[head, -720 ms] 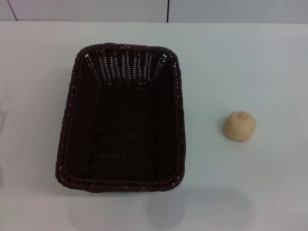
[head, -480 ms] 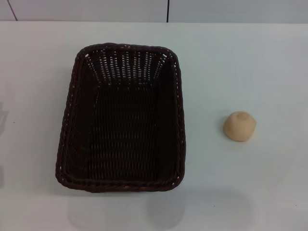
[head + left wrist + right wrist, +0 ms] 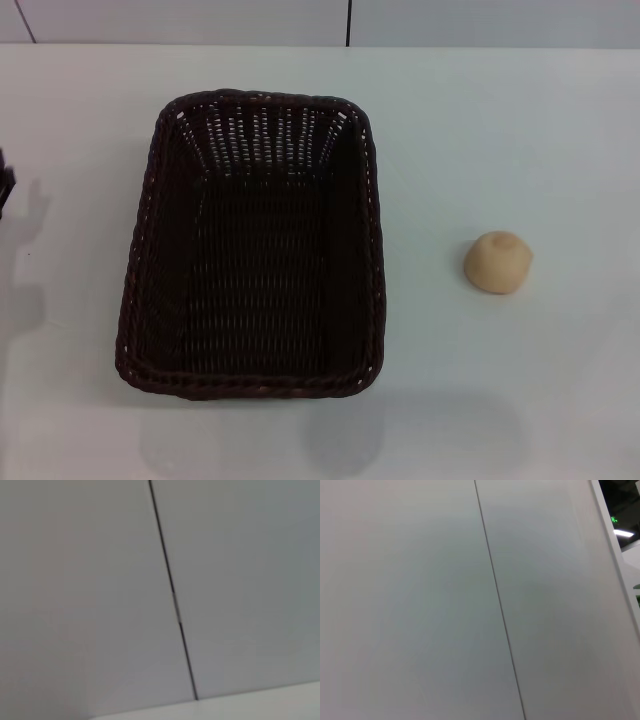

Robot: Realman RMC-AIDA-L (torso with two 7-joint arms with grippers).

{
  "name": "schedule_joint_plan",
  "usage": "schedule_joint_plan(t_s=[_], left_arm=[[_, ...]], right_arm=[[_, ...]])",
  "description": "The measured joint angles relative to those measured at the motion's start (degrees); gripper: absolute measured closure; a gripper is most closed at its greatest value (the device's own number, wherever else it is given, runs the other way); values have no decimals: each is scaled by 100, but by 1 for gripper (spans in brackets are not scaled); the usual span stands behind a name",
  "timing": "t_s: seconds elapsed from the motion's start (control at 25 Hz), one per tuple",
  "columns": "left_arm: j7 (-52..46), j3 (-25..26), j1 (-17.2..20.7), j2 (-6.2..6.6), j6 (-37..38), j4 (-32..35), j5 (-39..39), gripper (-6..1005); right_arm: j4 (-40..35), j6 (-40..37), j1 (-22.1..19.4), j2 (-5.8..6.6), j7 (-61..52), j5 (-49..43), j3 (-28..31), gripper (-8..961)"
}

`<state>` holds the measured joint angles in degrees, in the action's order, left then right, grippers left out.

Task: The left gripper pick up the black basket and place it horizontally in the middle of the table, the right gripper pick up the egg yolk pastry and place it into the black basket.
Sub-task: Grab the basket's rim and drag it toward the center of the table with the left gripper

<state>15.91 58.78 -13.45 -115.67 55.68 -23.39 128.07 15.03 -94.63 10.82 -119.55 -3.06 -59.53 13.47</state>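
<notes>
Left gripper [image 3: 4,185]: only a dark sliver shows at the left edge of the head view, above the table [image 3: 480,120], casting a soft shadow beside it. Whether its fingers are spread or closed cannot be told. It touches nothing.

Black basket [image 3: 255,245]: woven, rectangular, braided rim, sloping sides. It rests flat on the table, to the right of the left gripper and apart from it, its long sides running away from the robot. Its inside holds nothing.

Egg yolk pastry [image 3: 498,262]: small, round, pale tan, domed. It sits on the table on the far side of the basket from the left gripper, well apart from the basket's right rim and outside it.

Right gripper: not seen in any view; its grasp cannot be judged.

Left wrist view: a pale wall panel [image 3: 85,590] crossed by a thin dark seam [image 3: 172,592], with a strip of lighter surface along one edge.

Right wrist view: a similar pale panel [image 3: 405,605] with a dark seam [image 3: 500,610]; a dark opening with a small green light [image 3: 614,519] at one corner.
</notes>
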Motion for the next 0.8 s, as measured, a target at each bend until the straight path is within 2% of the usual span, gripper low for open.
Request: schedule_joint_plan(t_s=[0.12, 0.16, 0.24, 0.32, 0.4, 0.48, 0.52, 0.56, 0.6, 0.64, 0.72, 0.8], left_arm=[[346, 245, 16, 235, -959, -820, -1, 139], [346, 245, 16, 235, -959, -820, -1, 139], [521, 564, 24, 586, -2232, -1811, 41, 139], [524, 791, 35, 758, -2934, -2290, 183, 140], [525, 1230, 63, 948, -4089, -2996, 554, 140], [596, 1830, 74, 989, -5403, -3680, 999, 140], [685, 2129, 74, 964, -6026, -3959, 1178, 140], [958, 2708, 25, 837, -6998, -4352, 1356, 140], [1168, 3099, -29, 728, -7605, -4592, 1433, 140], [1517, 3686, -155, 537, -8416, -4820, 1490, 140], [2001, 4497, -364, 244, -9421, -5049, 1549, 140], [2557, 5528, -672, -139, -10568, -5357, 1729, 140]], right_arm=[[0, 3, 10, 1, -12, 0, -44, 125], [0, 4, 9, 1, -13, 0, -53, 125], [0, 5, 11, 1, -13, 1, -60, 125], [0, 7, 15, -2, -9, 2, -66, 125], [0, 7, 15, -3, -10, 3, -67, 125], [0, 7, 13, -4, -10, 4, -69, 125], [0, 7, 15, -4, -10, 4, -71, 125], [1, 7, 17, -5, -10, 4, -74, 125], [0, 7, 19, -6, -10, 4, -74, 125], [1, 7, 19, -6, -10, 4, -75, 125], [1, 6, 18, -7, -10, 4, -76, 125], [5, 6, 18, -7, -8, 4, -84, 125]])
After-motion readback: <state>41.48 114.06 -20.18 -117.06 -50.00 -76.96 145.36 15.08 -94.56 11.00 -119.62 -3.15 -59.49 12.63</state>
